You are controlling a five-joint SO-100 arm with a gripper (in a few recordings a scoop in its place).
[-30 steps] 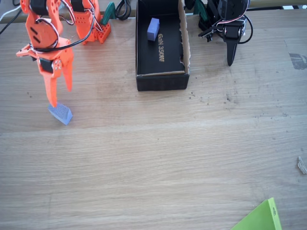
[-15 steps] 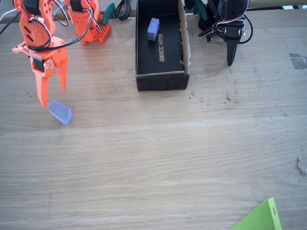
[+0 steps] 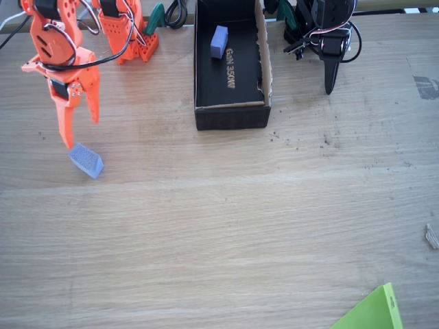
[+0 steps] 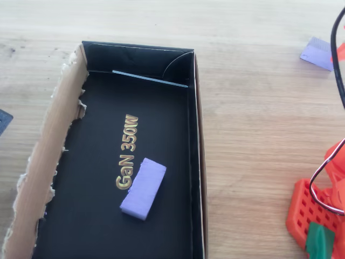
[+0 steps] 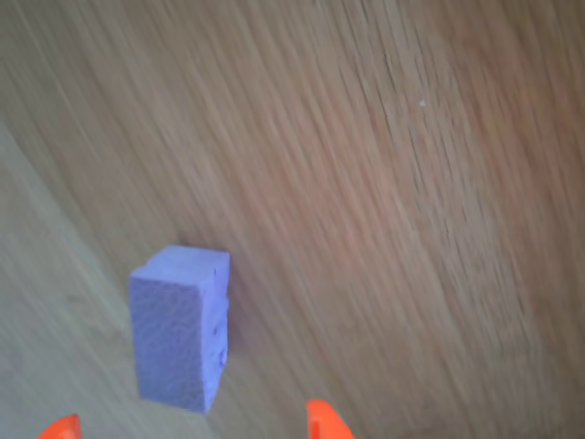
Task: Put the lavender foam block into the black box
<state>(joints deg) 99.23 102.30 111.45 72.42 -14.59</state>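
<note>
The lavender foam block (image 3: 86,161) lies on the wooden table at the left, tilted at an angle; it also shows at the top right edge of the overhead view (image 4: 317,53). My orange gripper (image 3: 81,131) hangs open just above and behind it, the longer fingertip close to the block's upper left corner. In the wrist view the lavender foam block (image 5: 180,326) stands between the two orange fingertips, and my gripper (image 5: 192,432) touches nothing. The black box (image 3: 232,116) sits at the top centre, well to the right of the block, with its torn brown wall (image 4: 48,162) and gold lettering.
A deeper blue-violet block (image 3: 219,41) lies inside the box, also seen on its floor (image 4: 143,188). The arm's orange base (image 3: 130,34) stands between the gripper and the box. A green sheet corner (image 3: 374,312) sits at the bottom right.
My gripper rose off the block and drew back to the left, then edged slightly right. It stayed open. The lavender block has not moved.
</note>
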